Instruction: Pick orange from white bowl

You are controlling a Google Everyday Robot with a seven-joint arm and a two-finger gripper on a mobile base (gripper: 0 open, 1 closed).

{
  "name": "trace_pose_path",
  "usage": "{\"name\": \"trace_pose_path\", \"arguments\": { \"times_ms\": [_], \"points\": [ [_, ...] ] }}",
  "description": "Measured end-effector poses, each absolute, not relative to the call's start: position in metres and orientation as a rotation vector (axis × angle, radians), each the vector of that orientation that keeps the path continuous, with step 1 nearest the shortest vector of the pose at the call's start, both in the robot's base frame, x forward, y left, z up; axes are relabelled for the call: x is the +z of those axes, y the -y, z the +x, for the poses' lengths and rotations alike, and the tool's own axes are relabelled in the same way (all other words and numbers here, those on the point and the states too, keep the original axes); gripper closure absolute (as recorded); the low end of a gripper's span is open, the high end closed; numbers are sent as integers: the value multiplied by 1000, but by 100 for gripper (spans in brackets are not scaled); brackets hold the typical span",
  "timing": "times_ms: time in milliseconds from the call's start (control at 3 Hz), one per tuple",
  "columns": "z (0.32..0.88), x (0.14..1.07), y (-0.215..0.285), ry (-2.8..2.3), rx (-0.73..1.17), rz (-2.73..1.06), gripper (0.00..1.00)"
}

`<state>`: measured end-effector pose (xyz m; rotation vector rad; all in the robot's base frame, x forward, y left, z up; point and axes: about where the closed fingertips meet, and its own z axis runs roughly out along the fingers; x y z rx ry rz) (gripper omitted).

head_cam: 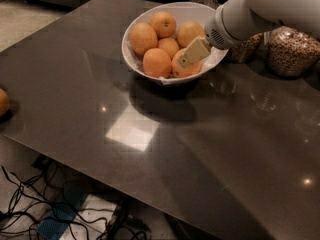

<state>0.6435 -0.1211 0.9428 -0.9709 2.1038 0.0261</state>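
The white bowl (pixel 131 60) stands at the back of the dark table and holds several oranges. One at the back (pixel 164 24) shows a dark stem dimple, and a smaller one (pixel 169 46) sits in the middle. My gripper (pixel 189 56) reaches in from the right, low over the bowl's front right side. It lies across a large orange (pixel 184 71), partly hiding it. Another large orange (pixel 156 62) lies just left of it. The white arm covers the bowl's right rim.
Two glass jars of grains (pixel 287 51) (pixel 245 49) stand right of the bowl, behind the arm. A lone orange (pixel 2 102) lies at the table's left edge. Cables (pixel 30 204) lie on the floor under the table's front edge.
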Motion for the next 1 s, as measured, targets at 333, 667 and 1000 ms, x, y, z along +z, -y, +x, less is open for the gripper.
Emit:
{"name": "trace_pose_path", "arguments": {
  "times_ms": [333, 667, 1000],
  "points": [
    [650, 940, 119, -2106, 21, -964, 20],
    [653, 936, 117, -2119, 25, -955, 22],
    [656, 926, 112, -2145, 36, -959, 24]
  ]
}}
